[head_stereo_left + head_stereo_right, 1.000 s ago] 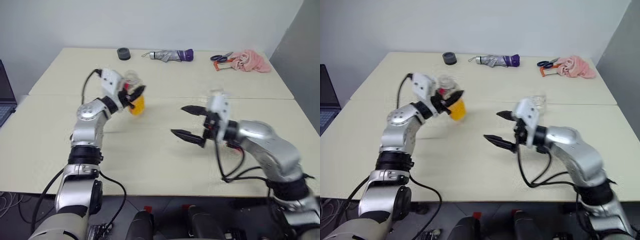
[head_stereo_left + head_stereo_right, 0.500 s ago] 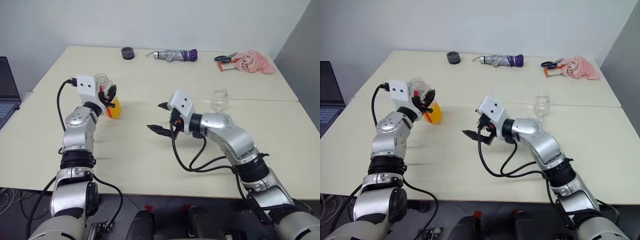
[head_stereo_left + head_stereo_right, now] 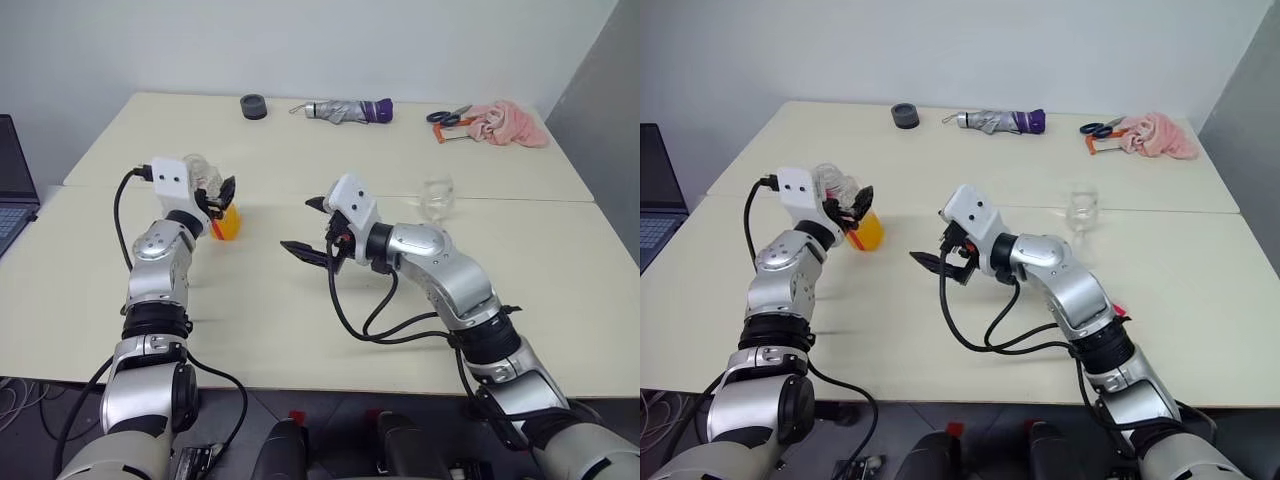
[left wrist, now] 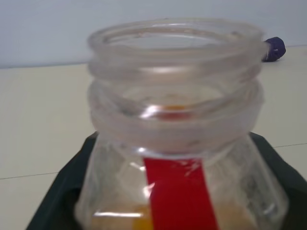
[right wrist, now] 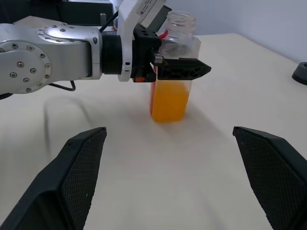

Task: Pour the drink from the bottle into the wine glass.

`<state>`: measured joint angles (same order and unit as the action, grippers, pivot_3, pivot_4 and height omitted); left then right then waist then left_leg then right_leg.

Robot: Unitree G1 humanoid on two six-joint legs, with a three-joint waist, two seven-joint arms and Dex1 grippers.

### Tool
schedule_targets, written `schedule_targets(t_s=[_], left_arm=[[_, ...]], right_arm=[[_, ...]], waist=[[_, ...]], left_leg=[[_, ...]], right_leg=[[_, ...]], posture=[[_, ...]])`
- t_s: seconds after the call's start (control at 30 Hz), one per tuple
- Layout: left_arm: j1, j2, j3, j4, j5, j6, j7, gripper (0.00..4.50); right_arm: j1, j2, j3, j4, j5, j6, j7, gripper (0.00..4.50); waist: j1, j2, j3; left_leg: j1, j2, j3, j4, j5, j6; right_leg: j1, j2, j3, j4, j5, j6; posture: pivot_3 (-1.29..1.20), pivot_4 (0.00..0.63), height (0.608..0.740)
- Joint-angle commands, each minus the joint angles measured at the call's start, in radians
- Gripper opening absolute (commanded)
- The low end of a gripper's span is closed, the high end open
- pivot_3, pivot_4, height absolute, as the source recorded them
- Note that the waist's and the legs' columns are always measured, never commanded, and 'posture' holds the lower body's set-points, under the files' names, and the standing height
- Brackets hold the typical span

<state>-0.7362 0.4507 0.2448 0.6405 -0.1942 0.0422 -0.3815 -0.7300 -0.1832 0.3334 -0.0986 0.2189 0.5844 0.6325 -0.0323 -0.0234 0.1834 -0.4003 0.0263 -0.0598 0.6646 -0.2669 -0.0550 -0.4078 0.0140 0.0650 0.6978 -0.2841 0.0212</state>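
Bottle (image 5: 171, 72) with orange drink (image 5: 169, 101) now stands on the table (image 3: 300, 330) at our left, our left gripper (image 5: 184, 69) has opened around it, our empty right gripper (image 3: 305, 228) has come close, wide open, wine glass (image 3: 437, 197) far right, so we swap hands.

A plain office or lab room: pale tables (image 3: 300, 320) pushed together against a bare white wall (image 3: 300, 40), with a laptop (image 3: 12, 185) at nine o'clock.
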Motion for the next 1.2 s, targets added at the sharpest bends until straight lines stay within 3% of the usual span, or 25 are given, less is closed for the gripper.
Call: schedule_targets(t_s=[0.03,0.63,1.2], left_arm=[[0.006,0.013,0.013,-0.024,-0.007,-0.01,0.003,4.49],[0.141,0.006,-0.016,-0.155,0.018,-0.007,0.023,4.49],[0.364,-0.049,0.002,-0.411,0.019,0.044,0.127,4.49]], right_arm=[[-0.001,0.004,-0.029,-0.057,0.02,0.01,0.004,4.5],[0.057,-0.034,-0.027,-0.126,0.038,0.069,-0.001,4.5],[0.165,-0.133,-0.042,-0.246,0.054,0.102,0.014,4.5]], waist=[[0.0,0.0,0.0],[0.0,0.0,0.0],[0.0,0.0,0.0]], left_leg=[[0.0,0.0,0.0,0.0,0.0,0.0],[0.0,0.0,0.0,0.0,0.0,0.0],[0.0,0.001,0.0,0.0,0.0,0.0]], right_leg=[[0.0,0.0,0.0,0.0,0.0,0.0],[0.0,0.0,0.0,0.0,0.0,0.0],[0.0,-0.001,0.001,0.0,0.0,0.0]], posture=[[0.0,0.15,0.74],[0.0,0.15,0.74],[0.0,0.15,0.74]])
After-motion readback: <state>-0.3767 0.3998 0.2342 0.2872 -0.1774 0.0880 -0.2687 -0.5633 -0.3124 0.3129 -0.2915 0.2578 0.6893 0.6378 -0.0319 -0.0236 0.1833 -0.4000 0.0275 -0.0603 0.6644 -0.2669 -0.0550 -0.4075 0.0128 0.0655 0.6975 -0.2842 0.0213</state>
